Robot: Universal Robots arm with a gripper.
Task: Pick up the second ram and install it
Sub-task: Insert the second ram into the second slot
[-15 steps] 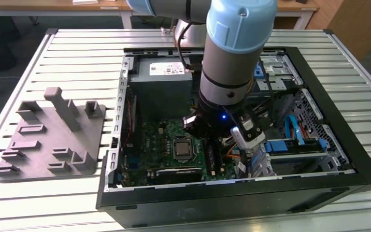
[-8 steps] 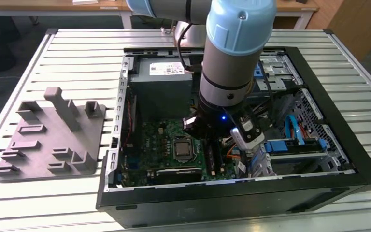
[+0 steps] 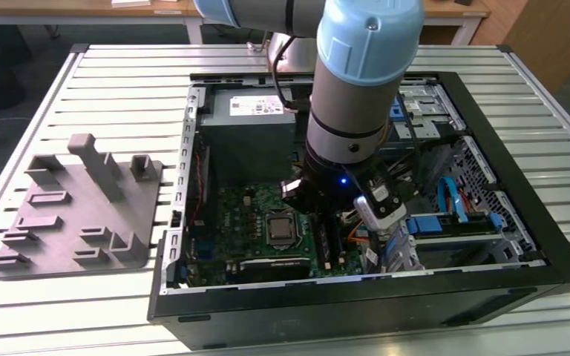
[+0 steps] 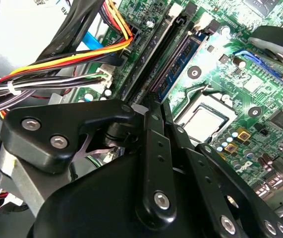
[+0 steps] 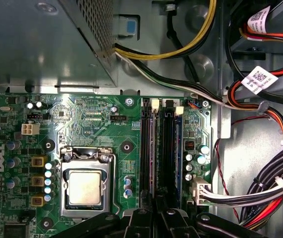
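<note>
Claw linkage [image 4: 153, 163] is filling the lower part of the second wrist view, its black fingers drawn together over the row of memory slots [image 5: 158, 148]; whether it is gripping anything I cannot tell, since the fingertips are hidden behind the linkage. In the first wrist view the same claw [image 5: 156, 220] is sitting at the bottom centre of the frame, lined up with the black slots. Just beyond the fingers, the second ram [image 4: 177, 62], a thin dark stick with a bluish edge, is lying lengthwise along one slot, running toward the upper middle of the second wrist view; in the first wrist view it is appearing as a bluish strip [image 5: 177, 148] at the slots' right side. The green board [image 5: 89, 124] is carrying the silver processor [image 5: 85, 187] at lower left of that frame. Bundled cables [image 5: 275, 193] are crowding the lower right. In the exterior view the arm [image 3: 349, 111] is reaching down into the open computer case [image 3: 522, 245] at centre frame, and a grey fixture block [image 3: 82, 215] is resting on the slatted tabletop [image 3: 116, 81] at the exterior view's left.
</note>
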